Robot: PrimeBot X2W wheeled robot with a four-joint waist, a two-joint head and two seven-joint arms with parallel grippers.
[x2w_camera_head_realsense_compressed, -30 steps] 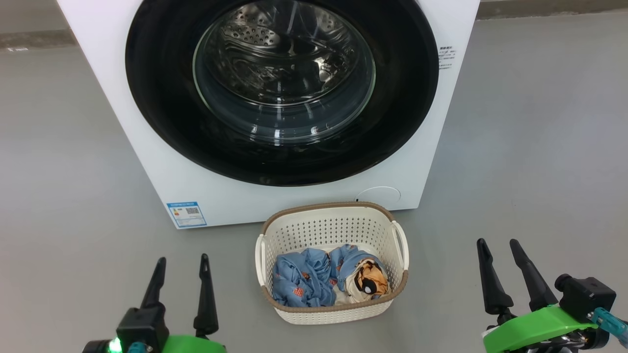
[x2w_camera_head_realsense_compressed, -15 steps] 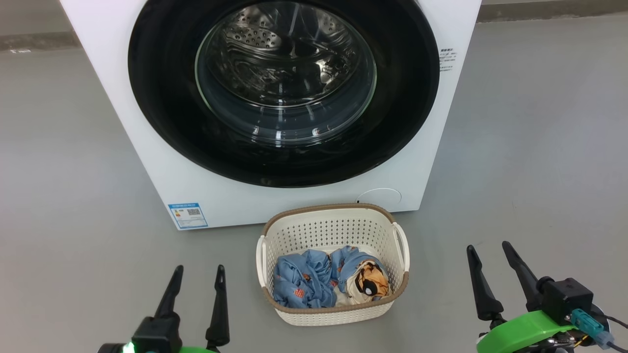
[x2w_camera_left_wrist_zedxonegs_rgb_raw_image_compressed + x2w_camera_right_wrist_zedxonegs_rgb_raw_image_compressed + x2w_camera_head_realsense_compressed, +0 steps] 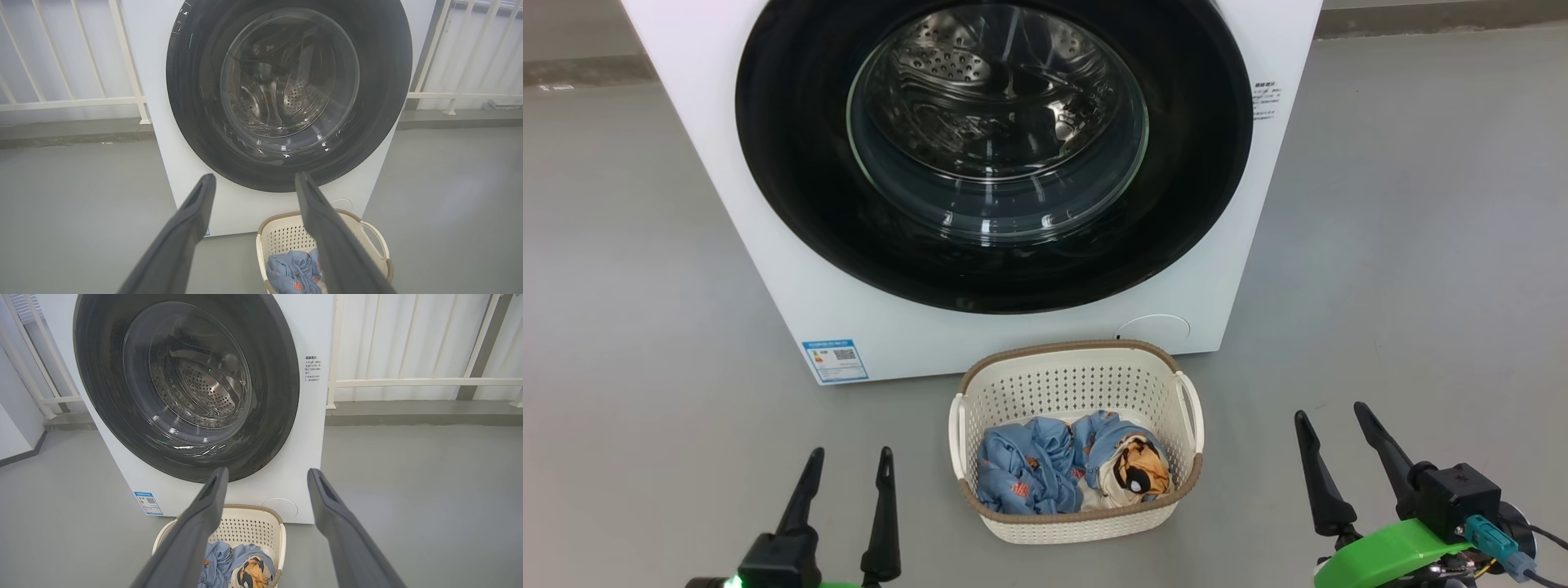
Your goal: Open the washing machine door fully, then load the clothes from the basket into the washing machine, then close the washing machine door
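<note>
Head view: washing machine door (image 3: 996,147) was shut, upper centre; judged rigid, slick, best hooked at rim. Left gripper (image 3: 849,452), right gripper (image 3: 1330,411) were spread.

One washing machine (image 3: 768,269) is seen, and one round door (image 3: 792,163) is counted on it. One blue sticker (image 3: 834,358) is found on its front. One basket (image 3: 1078,384) with two handles (image 3: 1194,412) is seen. One bundle of clothes (image 3: 1029,465) is counted. Two grippers are seen, a left gripper (image 3: 850,451) and a right gripper (image 3: 1330,411), and two fingers (image 3: 882,514) are counted on each.
</note>
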